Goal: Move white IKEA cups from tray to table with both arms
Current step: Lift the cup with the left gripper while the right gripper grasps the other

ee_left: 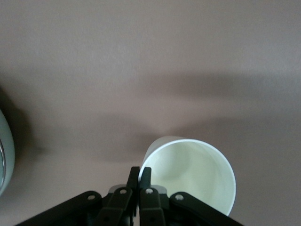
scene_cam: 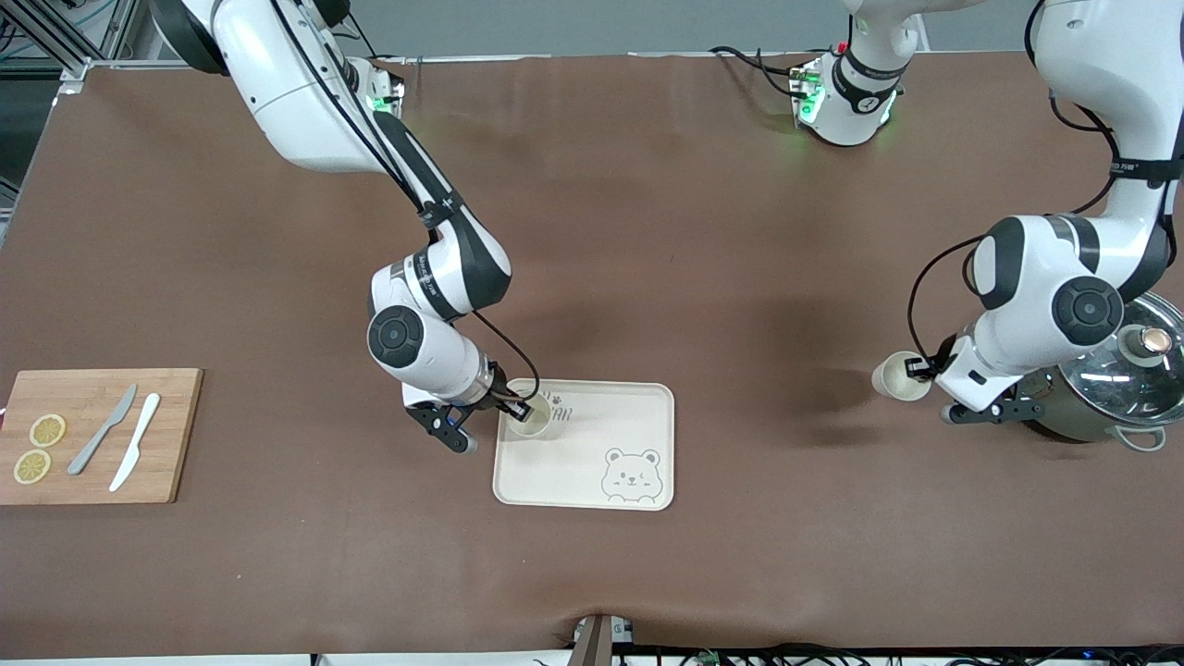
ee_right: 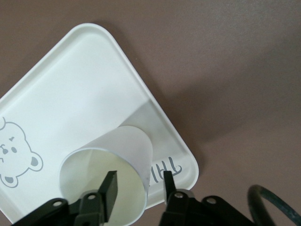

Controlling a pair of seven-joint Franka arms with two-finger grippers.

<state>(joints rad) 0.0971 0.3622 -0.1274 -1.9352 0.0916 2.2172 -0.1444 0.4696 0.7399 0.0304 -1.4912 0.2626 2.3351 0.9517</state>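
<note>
You've got two white cups: one cup [scene_cam: 530, 415] stands on the bear tray [scene_cam: 638, 416], in the tray corner toward the right arm's end and farther from the front camera, by the printed lettering [ee_right: 165, 170]. The right gripper [scene_cam: 520, 408] is at that cup's rim, one finger [ee_right: 111, 189] inside the cup and the other outside its wall [ee_right: 170, 183], with gaps showing on both sides of the wall, so the fingers straddle the rim without pinching it. The second cup [scene_cam: 899, 376] is up in the air off the tray, toward the left arm's end, over bare table [scene_cam: 647, 231]. The left gripper [scene_cam: 918, 368] has it, fingers closed tight on the rim, one inside and one outside, seen plainly in the left wrist view [ee_left: 139, 178]. The bear drawing [scene_cam: 631, 475] sits at the tray corner nearest the camera. Past the tray at the left arm's end you see a steel pot with glass lid [scene_cam: 1124, 379], just beside the left wrist. At the right arm's end, well apart from the tray, a wooden cutting board [scene_cam: 92, 435] carries two lemon slices [scene_cam: 39, 448], a grey knife [scene_cam: 102, 430] and a white knife [scene_cam: 135, 441].
</note>
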